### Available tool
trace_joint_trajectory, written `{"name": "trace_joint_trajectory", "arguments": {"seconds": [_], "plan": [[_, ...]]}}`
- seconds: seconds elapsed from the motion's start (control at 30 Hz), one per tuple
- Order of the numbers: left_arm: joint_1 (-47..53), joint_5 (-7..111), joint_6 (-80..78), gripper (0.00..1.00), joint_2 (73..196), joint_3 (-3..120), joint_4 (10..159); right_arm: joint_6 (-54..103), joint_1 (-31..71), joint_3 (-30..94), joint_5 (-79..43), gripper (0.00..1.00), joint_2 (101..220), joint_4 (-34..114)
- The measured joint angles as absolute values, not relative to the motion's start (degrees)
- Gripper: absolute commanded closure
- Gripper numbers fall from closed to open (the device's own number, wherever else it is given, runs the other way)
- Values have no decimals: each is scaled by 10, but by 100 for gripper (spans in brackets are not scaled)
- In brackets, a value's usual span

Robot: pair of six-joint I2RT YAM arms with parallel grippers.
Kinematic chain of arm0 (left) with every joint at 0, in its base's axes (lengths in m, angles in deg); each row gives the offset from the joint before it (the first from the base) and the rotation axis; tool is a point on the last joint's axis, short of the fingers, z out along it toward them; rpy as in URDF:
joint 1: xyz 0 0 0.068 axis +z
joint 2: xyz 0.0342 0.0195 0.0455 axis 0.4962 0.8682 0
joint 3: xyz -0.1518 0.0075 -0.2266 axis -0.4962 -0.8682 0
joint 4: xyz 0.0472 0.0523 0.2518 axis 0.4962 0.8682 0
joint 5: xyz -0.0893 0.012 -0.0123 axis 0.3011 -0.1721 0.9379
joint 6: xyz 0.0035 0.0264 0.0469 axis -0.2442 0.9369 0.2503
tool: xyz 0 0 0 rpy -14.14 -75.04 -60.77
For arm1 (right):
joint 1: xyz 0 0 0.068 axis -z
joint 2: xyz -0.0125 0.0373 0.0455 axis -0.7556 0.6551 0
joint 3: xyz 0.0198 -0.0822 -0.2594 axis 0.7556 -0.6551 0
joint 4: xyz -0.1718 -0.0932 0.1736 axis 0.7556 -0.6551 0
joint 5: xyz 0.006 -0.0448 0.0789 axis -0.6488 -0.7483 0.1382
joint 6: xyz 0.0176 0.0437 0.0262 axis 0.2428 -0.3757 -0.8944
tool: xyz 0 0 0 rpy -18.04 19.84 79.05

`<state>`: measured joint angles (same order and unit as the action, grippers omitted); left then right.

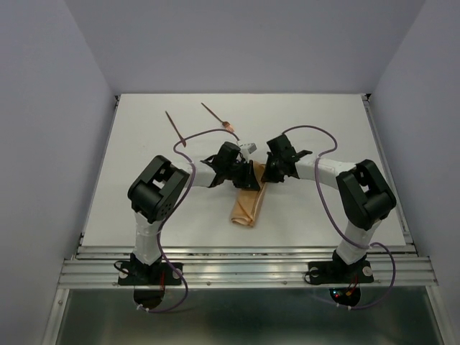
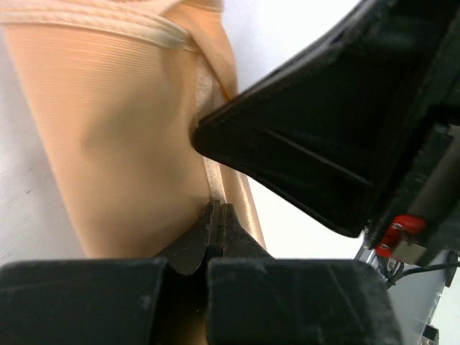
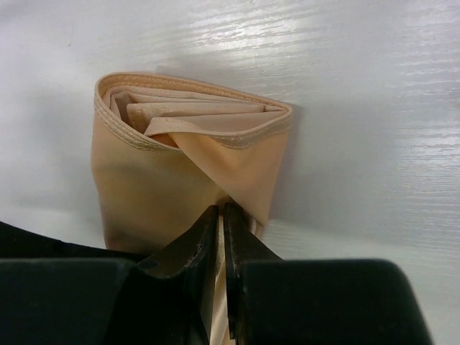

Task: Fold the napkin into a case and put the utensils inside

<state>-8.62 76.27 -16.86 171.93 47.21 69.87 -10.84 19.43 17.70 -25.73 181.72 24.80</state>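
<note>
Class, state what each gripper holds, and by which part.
Both pinch the folded, soft tan napkin: left gripper on an edge strip, right gripper on a gathered top layer.

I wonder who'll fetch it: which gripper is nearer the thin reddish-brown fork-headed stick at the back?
Left. The left gripper sits close to the forked end of the stick, pinching the folded tan napkin; the right gripper pinches it too, farther right.

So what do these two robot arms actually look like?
The left arm and right arm are white tubes linked by chunky black joints, on black bases. A thin purple cable loops along each. The jaws are black and tapered.
</note>
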Motion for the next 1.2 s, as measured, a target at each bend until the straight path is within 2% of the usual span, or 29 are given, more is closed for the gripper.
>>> {"name": "trace_joint_trajectory", "arguments": {"seconds": [0.2, 0.37, 0.63, 1.2], "plan": [[-86, 766, -164, 100, 1714, 472, 705, -105, 194, 180, -285, 88, 1817, 246], [-77, 764, -161, 100, 1685, 475, 730, -95, 194, 180, -290, 85, 1793, 231], [-51, 730, -161, 100, 1684, 560, 766, -96, 194, 181, -344, 84, 1723, 229], [-53, 679, -179, 100, 1794, 629, 781, -101, 194, 246, -359, 85, 1808, 227]]}}
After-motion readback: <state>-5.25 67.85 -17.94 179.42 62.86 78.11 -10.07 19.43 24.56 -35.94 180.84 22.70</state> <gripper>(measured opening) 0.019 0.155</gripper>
